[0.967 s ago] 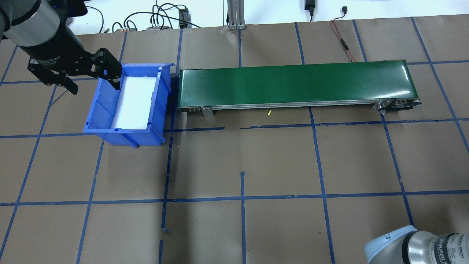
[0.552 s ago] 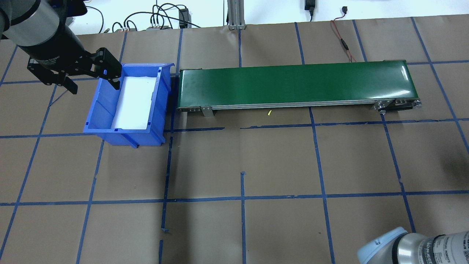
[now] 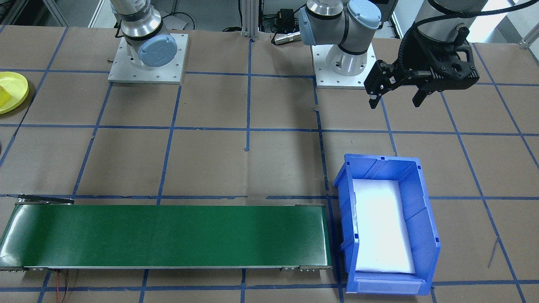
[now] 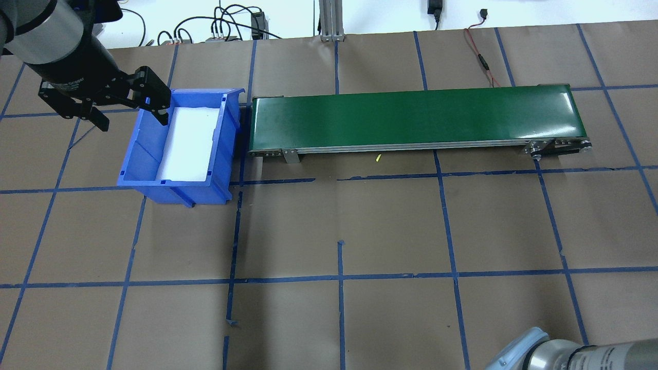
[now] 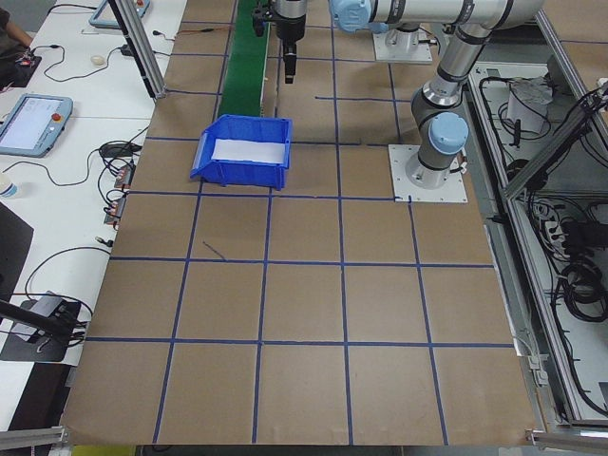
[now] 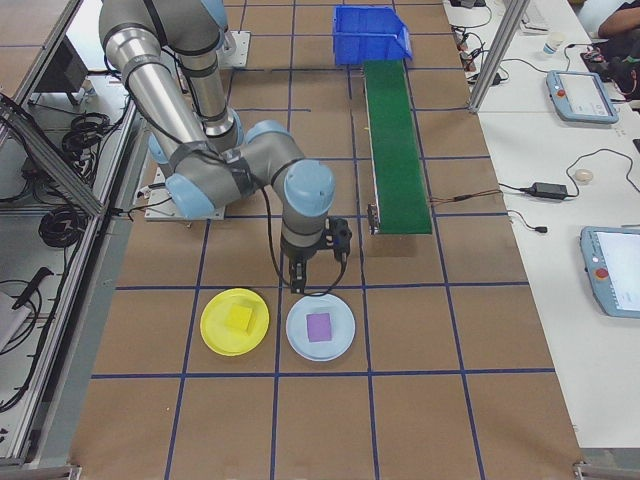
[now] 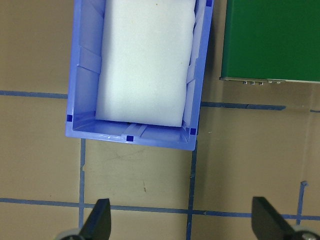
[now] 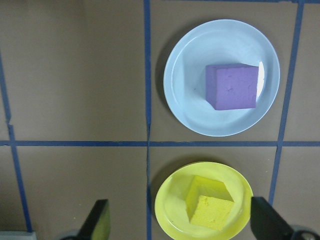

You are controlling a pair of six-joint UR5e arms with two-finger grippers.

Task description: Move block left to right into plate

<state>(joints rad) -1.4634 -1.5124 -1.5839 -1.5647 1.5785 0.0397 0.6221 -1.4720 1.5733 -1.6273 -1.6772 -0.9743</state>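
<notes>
The yellow plate [image 8: 167,200] lies on the table with a yellow foam block [image 8: 209,202] resting in it; both also show in the exterior right view, plate [image 6: 212,325] and block [image 6: 238,318]. My right gripper [image 8: 181,220] hangs open above the plate with nothing held, and in the exterior right view this gripper [image 6: 300,282] sits near both plates. Far off, my left gripper [image 4: 132,122] is open and empty, hovering by the blue bin's [image 4: 139,149] near-right corner. The left wrist view shows that gripper [image 7: 182,222] above bare table.
A pale blue plate [image 8: 185,90] beside the yellow one holds a purple block [image 8: 232,86]. The blue bin [image 3: 425,210] has a white foam liner and no block showing. A green conveyor [image 4: 411,118] runs from the bin toward the right. Cables lie along the far edge.
The right arm's elbow has slid left and lower at the overhead view's bottom edge. The left arm and the bin have not moved.
</notes>
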